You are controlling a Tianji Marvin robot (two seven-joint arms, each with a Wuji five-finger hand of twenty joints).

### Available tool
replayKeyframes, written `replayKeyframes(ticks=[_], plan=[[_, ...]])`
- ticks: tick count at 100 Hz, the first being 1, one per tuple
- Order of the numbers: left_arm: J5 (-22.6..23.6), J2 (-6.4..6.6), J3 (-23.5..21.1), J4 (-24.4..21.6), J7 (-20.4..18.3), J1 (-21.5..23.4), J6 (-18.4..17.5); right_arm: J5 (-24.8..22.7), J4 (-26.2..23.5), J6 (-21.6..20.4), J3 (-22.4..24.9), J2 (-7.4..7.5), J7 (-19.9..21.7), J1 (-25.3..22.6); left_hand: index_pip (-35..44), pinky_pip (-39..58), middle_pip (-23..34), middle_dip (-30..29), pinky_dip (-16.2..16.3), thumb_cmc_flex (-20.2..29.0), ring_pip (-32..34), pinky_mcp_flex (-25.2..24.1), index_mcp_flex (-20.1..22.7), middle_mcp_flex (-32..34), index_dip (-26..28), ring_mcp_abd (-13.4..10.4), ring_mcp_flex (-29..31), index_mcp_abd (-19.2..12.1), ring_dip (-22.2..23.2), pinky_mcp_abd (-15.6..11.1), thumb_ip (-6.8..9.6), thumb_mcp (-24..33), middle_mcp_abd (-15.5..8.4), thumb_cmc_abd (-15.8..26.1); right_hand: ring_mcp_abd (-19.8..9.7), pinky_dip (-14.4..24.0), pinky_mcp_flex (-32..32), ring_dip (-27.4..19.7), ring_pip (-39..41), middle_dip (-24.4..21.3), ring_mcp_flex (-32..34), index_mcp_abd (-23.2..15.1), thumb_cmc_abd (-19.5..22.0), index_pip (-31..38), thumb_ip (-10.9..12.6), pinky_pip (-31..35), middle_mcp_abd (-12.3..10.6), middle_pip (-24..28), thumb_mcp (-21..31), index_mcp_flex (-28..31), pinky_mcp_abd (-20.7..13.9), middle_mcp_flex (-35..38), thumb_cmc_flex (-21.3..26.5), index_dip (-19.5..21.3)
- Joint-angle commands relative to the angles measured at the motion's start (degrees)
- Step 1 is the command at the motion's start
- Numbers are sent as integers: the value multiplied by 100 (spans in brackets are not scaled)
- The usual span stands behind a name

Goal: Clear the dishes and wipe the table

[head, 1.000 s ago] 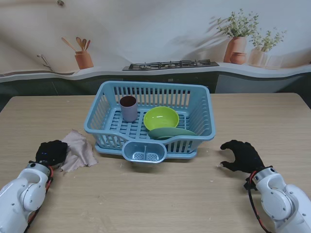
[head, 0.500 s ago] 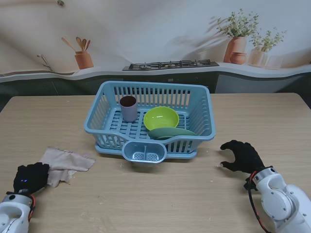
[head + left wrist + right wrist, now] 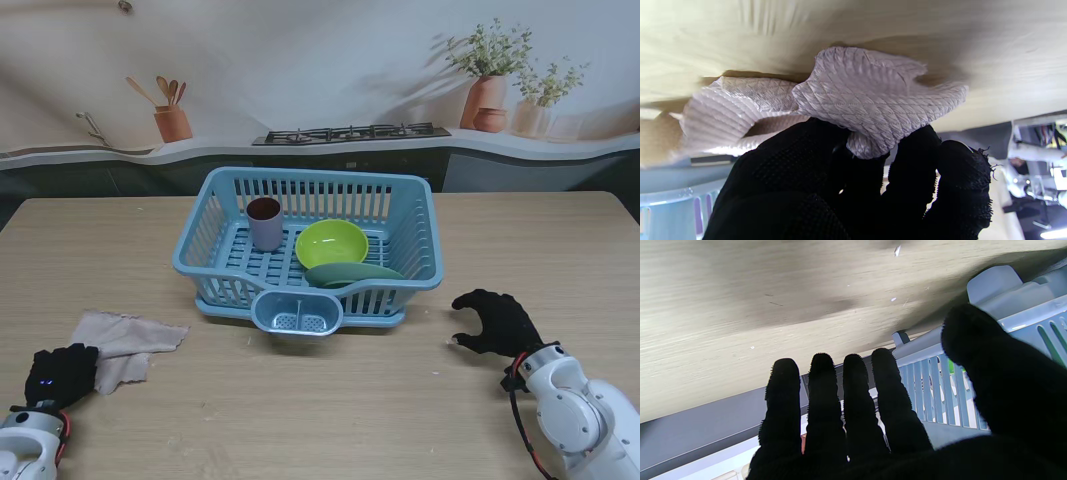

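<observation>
The left hand is clamped on the cloth, nearer-left of the dish rack, for wiping; the right hand rests empty, fingers apart.

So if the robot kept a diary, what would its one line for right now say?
stage: wiping | left hand: gripping cloth on table | right hand: open, idle | cup, bowl, plate: in rack

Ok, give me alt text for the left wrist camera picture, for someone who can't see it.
A black-gloved left hand pinches a crumpled pale pink quilted cloth against the light wooden table. Part of a light blue slatted plastic dish basket shows at one edge.
</observation>
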Motion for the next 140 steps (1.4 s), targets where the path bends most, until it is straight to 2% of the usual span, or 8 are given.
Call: replayKeyframes(ticks=[1, 32, 49, 82, 103, 120, 134, 140], plan=[[-63, -2, 128, 20, -245, -249, -21, -20, -1, -41, -12, 5, 68, 2, 93, -33, 71, -76, 81, 458, 105, 13, 285, -89, -46, 192, -91, -515, 0, 306, 122, 52, -26, 158, 36, 26, -75, -21, 26, -67, -9, 16, 74, -27, 119, -13, 15, -77, -18, 7, -109, -7, 53, 56], [-243, 89, 937, 780, -450, -1524, -119, -69, -10, -20, 10, 4, 24, -26, 34, -67, 90, -118, 67, 448, 94, -47, 222, -199, -70, 130, -159, -528, -20, 306, 123, -47, -66, 232, 31, 27, -72, -20, 27, -68, -9, 16, 74, -27, 119, -10, 14, -81, -19, 5, -107, -13, 57, 56], [-252, 105, 1206, 1248, 16, -1997, -293, -107, -12, -18, 35, 1, -24, -46, -133, -250, 145, -362, -41, 573, -76, -349, 132, -425, -139, 113, -388, -563, -154, 306, 181, -242, -140, 320, 34, 24, -80, -21, 24, -69, -11, 19, 75, -29, 119, -16, 17, -83, -22, 2, -108, -18, 56, 55], [-341, 75, 1063, 1237, 292, -2029, -719, -149, -32, -32, 73, 2, -51, -86, -612, -605, -429, -1105, -224, 586, -670, -919, 8, -600, -638, 341, -789, -819, -483, 306, 219, -400, -266, 380, 36, 25, -76, -21, 24, -68, -11, 14, 66, -28, 118, -13, 11, -80, -18, 7, -109, -10, 54, 55], [-358, 60, 808, 891, 125, -1834, -975, -149, -23, -65, 91, -1, -75, -84, -965, -876, -1182, -1935, -364, 319, -1181, -1395, -239, -740, -883, 532, -1193, -957, -770, 280, 220, -452, -46, 301, 35, 23, -85, -22, 24, -69, -12, 16, 71, -27, 118, -18, 15, -82, -22, 4, -106, -13, 50, 55], [-340, 60, 639, 588, -92, -1668, -1101, -144, -18, -88, 102, -4, -89, -86, -1855, -1385, -1286, -3889, -974, -203, -2130, -2276, -473, -1586, -845, 436, -1993, -1011, -1324, 105, 150, -184, -16, 189, 32, 25, -78, -22, 22, -69, -15, 14, 70, -27, 118, -15, 10, -82, -24, 4, -109, -16, 44, 56], [-299, 67, 512, 371, -240, -1543, -1223, -138, -12, -96, 106, -6, -100, -82, -2384, -2112, -1696, -4310, -1614, -662, -2863, -2944, -513, -2024, -998, 162, -2654, -909, -1659, -146, 118, 39, -145, 226, 30, 24, -82, -22, 23, -70, -13, 17, 72, -28, 118, -18, 17, -85, -28, 3, -115, -17, 39, 55], [-307, 65, 450, 245, -364, -1467, -1251, -134, -12, -92, 107, -8, -105, -84, -2623, -2356, -1876, -4440, -1895, -974, -3189, -3182, -574, -2300, -1165, 21, -2984, -835, -1778, -314, 200, 243, -195, 280, 27, 25, -81, -23, 20, -69, -15, 15, 74, -29, 117, -17, 13, -83, -33, 2, -106, -15, 37, 55]])
